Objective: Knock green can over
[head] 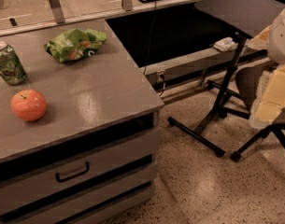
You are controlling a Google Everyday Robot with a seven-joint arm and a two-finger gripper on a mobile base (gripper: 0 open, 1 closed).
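The green can (8, 63) stands upright at the far left of the grey cabinet top (100, 85). It is dark green and mottled, with a silver top rim. My gripper (272, 97) shows as a pale, blocky shape at the right edge of the view, beyond the cabinet's right end and over the floor. It is far from the can and touches nothing on the cabinet.
A red-orange apple (28, 105) lies in front of the can. A bright green crumpled snack bag (74, 43) lies behind and to its right. Drawers (73, 171) sit below the top. A black stand (217, 111) and a chair base (261, 139) occupy the speckled floor on the right.
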